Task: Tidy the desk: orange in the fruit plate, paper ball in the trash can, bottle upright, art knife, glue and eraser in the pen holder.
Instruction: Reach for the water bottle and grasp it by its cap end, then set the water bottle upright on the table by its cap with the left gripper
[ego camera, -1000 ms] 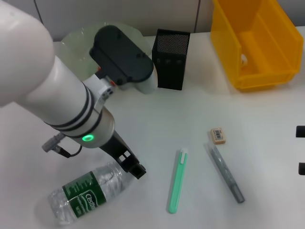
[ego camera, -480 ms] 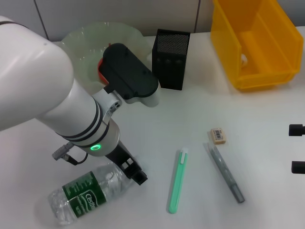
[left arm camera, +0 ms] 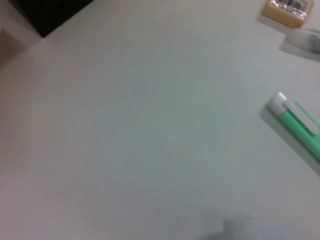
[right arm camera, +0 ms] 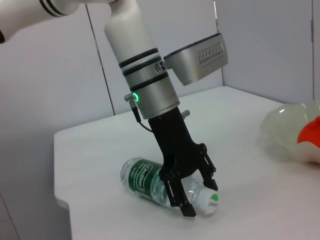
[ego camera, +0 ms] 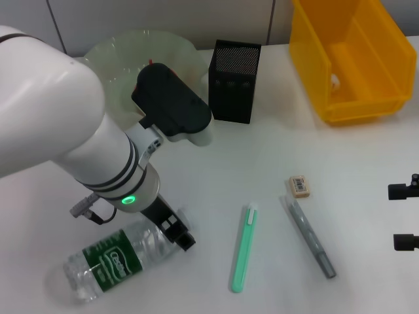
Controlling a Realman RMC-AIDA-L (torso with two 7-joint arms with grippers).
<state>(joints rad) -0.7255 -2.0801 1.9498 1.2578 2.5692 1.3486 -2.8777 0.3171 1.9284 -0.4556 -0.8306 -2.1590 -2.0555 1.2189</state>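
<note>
The bottle (ego camera: pixel 108 263) lies on its side at the front left of the table. My left gripper (ego camera: pixel 181 233) is open around its neck just behind the white cap (right arm camera: pixel 208 201); the right wrist view shows a finger (right arm camera: pixel 176 196) on each side. The orange (right arm camera: pixel 311 136) sits in the fruit plate (ego camera: pixel 124 49), mostly hidden by my arm in the head view. The paper ball (ego camera: pixel 335 82) lies in the trash can (ego camera: pixel 366 104). The eraser (ego camera: pixel 299 185), the green art knife (ego camera: pixel 243 248) and the grey glue stick (ego camera: pixel 311 239) lie on the table. The pen holder (ego camera: pixel 234 82) stands at the back. My right gripper (ego camera: pixel 406 216) is open at the right edge.
The left arm's bulky body spans the left half of the table and covers part of the fruit plate. The left wrist view shows bare tabletop with the art knife (left arm camera: pixel 300 126), the eraser (left arm camera: pixel 290 7) and a corner of the pen holder (left arm camera: pixel 45 12).
The left gripper's fingers have come down around the bottle's neck and the bottle has shifted and turned a little to the left. The right gripper has moved further into view.
</note>
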